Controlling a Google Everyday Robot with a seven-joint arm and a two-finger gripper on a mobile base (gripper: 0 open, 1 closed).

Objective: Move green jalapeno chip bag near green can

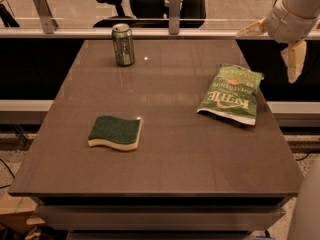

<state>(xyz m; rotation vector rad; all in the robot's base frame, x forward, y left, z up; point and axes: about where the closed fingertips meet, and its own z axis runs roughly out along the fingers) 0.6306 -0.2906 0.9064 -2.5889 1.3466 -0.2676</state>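
The light is rather dim and warm brown. The gripper (266, 58) hangs at the upper right, beside the tabletop's (175, 154) far right corner, and its pale, spread fingers (295, 59) catch the most light. Far left of the fingers a small white glare point lies on the tabletop (beside the green can (123, 44)). Below-left of the fingers, the green jalapeno chip bag (230, 93) casts a thin soft shadow.
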